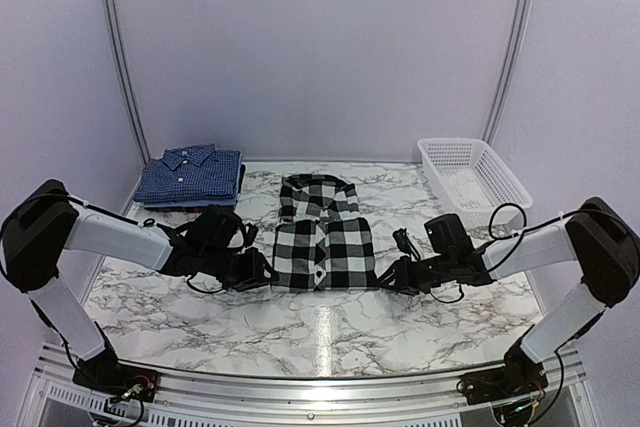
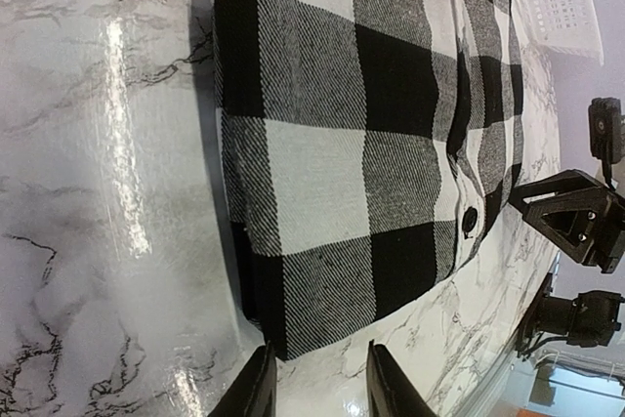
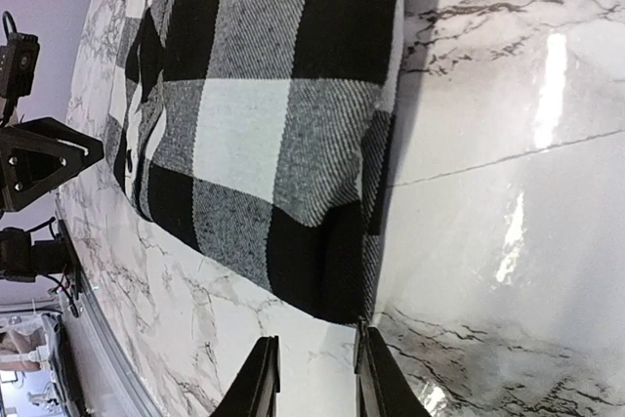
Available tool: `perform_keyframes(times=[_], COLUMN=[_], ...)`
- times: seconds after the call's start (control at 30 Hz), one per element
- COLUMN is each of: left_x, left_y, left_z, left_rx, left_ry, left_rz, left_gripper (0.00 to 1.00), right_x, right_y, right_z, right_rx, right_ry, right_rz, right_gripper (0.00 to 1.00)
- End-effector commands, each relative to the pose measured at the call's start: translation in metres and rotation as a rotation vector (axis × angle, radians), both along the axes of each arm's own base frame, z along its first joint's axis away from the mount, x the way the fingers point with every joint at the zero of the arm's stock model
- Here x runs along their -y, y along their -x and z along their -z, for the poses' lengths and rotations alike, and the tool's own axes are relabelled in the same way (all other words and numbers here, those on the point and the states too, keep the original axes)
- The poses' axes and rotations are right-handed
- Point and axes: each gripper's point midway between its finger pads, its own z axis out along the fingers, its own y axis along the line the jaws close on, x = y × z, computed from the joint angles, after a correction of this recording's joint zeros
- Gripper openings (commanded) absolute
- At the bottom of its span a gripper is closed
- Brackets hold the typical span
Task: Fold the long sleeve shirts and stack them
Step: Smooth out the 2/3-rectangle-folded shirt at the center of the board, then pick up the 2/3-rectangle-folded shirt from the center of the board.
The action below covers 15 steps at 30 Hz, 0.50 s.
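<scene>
The black-and-white check shirt [image 1: 325, 237] lies folded flat in the middle of the marble table [image 1: 330, 337], collar toward the far edge, with a dark button [image 2: 470, 219] showing on its front close to the near fold. The left gripper [image 1: 262, 275] sits low at the shirt's near left corner, its 2 fingers [image 2: 256, 388] parted with only bare marble between them and the cloth corner just beyond the tips; it is released and grasps nothing. The right gripper [image 1: 390, 277] sits opposite at the near right corner, its fingers [image 3: 262, 378] likewise apart and released, the cloth corner right at one tip. The dark blue checked shirts [image 1: 190, 175] lie folded in a pile at the far left corner, and a white mesh basket [image 1: 432, 172] stands at the far right corner
</scene>
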Motion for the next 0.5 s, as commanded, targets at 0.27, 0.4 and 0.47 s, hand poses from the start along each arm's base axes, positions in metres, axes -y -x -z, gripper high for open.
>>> perform_keyframes(times=[0.27,0.4,0.47], left_x=[-0.004,-0.004,-0.004], left_y=[0.005,0.009,0.011], left_z=[0.011,0.017,0.018], left_rx=[-0.039,-0.046,-0.048], left_ry=[-0.033,-0.047,-0.052], left_rz=[-0.001,0.005,0.007], left_gripper=[0.31,0.31,0.31], right_x=[0.009,0.004,0.001], right_y=[-0.009,-0.009,-0.007], right_z=[0.002,0.004,0.006], right_rx=[0.045,0.044,0.042], right_ry=[0.055,0.059,0.065], right_rz=[0.022,0.012,0.004], right_gripper=[0.25,0.25,0.25])
